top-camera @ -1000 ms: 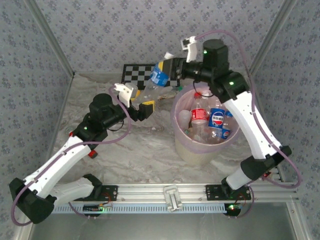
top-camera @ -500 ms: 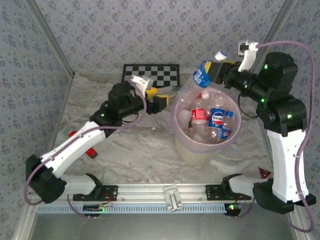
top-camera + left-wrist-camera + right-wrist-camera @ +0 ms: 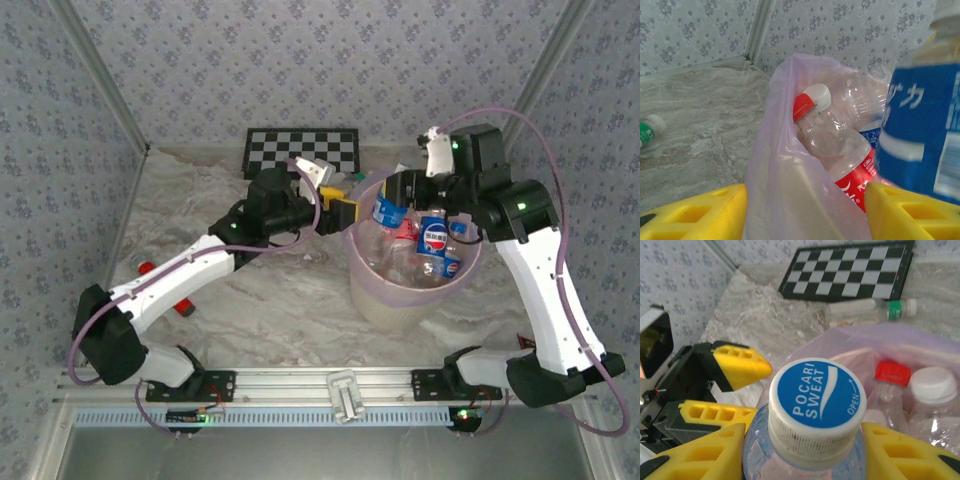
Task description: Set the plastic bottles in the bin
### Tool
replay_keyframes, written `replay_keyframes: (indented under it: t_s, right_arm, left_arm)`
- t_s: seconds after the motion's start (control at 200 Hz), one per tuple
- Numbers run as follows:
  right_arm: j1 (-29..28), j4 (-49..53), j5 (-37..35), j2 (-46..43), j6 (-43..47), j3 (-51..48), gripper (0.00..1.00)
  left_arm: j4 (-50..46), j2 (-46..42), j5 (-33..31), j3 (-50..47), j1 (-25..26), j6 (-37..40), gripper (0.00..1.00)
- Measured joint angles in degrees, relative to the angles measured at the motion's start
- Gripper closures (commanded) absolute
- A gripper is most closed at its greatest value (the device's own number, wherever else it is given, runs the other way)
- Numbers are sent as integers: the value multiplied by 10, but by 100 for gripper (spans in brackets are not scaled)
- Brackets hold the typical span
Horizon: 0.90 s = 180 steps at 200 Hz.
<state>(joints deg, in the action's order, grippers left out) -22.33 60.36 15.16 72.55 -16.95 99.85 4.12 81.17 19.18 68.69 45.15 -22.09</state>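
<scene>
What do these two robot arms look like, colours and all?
The left arm and right arm have glossy white shells on the long sections and chunky black joints dotted with small green lights. A thin lilac cable loops along each. The fingers are bright yellow wedges with rectangular cut-outs, and a white camera housing sits at each wrist.

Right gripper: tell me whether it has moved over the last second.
Yes. The right gripper left the right end of the checkerboard and now holds its blue-labelled bottle over the bin.
</scene>
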Motion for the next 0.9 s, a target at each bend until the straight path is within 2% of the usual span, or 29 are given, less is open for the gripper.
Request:
replay_keyframes:
  t_s: [0.13,0.285,0.54,0.745,0.9]
  right_arm:
    - [-15,-2,-10,2,-2,-34,69]
    - [-35,-27,-19,19,-16,-80,69]
    - [-40,-82,-8,45,-69,-147,68]
    - [-40,-82,-3,41,-85,-147,43]
    - [-35,-34,-1,49,-82,-84,23]
  left_arm:
    - [1,11,8,1,3,-8,56]
    - [6,16,12,7,4,-10,62]
    - [4,18,10,10,4,-11,65]
    - [3,18,6,12,4,-9,66]
    - [3,18,5,15,4,-5,66]
